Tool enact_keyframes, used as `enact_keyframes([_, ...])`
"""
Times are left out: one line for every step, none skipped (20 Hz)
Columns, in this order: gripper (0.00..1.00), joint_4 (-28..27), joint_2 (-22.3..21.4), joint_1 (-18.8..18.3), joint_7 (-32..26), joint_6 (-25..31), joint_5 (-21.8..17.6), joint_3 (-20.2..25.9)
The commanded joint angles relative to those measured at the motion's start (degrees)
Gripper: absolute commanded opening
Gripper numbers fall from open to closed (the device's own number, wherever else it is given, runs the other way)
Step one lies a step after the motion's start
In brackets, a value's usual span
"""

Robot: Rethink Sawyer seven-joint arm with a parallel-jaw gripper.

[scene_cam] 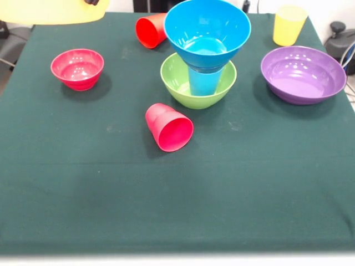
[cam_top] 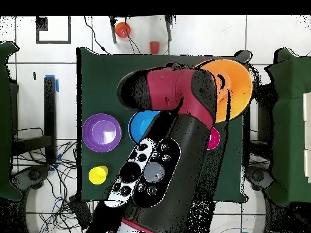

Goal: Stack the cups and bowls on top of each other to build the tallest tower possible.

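On the green cloth in the front view, a green bowl [scene_cam: 198,83] holds an upright light blue cup [scene_cam: 203,81], and a blue bowl [scene_cam: 207,29] sits on that cup. A purple bowl [scene_cam: 303,73] lies right, a yellow cup [scene_cam: 289,25] far right, a small red bowl [scene_cam: 77,68] left. One red cup [scene_cam: 168,127] lies tipped near the stack, another [scene_cam: 151,30] behind it. An orange-yellow bowl [scene_cam: 52,11] hangs at the top left edge beneath the gripper [scene_cam: 95,2]; the jaws are closed on it.

From overhead, the arm [cam_top: 167,139] covers the middle, with the orange-yellow bowl [cam_top: 229,87] by its end.
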Motion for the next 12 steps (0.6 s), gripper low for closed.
enact_keyframes([0.0,3.44,2.05,1.21,9.95,0.15,-0.01,0.95])
enact_keyframes([0.0,3.42,2.15,1.37,10.17,0.27,0.13,0.79])
enact_keyframes([0.0,3.36,2.23,1.57,10.34,0.6,0.26,0.6])
enact_keyframes([0.0,3.35,2.29,1.79,10.54,0.87,0.42,0.44])
enact_keyframes([0.0,3.36,2.36,2.02,10.78,1.16,0.59,0.25])
enact_keyframes([0.0,3.42,2.37,2.24,10.86,1.39,0.75,0.13])
enact_keyframes([0.0,3.48,2.38,2.45,10.94,1.61,0.9,0.01])
enact_keyframes([0.0,3.51,2.37,2.61,10.86,1.93,1.06,-0.03])
enact_keyframes([0.0,3.45,2.3,2.64,10.47,2.38,1.3,0.08])
enact_keyframes([0.0,3.55,2.15,2.57,10.04,2.8,1.6,0.37])
enact_keyframes([0.0,3.7,1.95,2.4,9.18,3.52,1.91,0.81])
enact_keyframes([0.0,3.64,1.84,2.23,7.9,4.41,2.01,1.2])
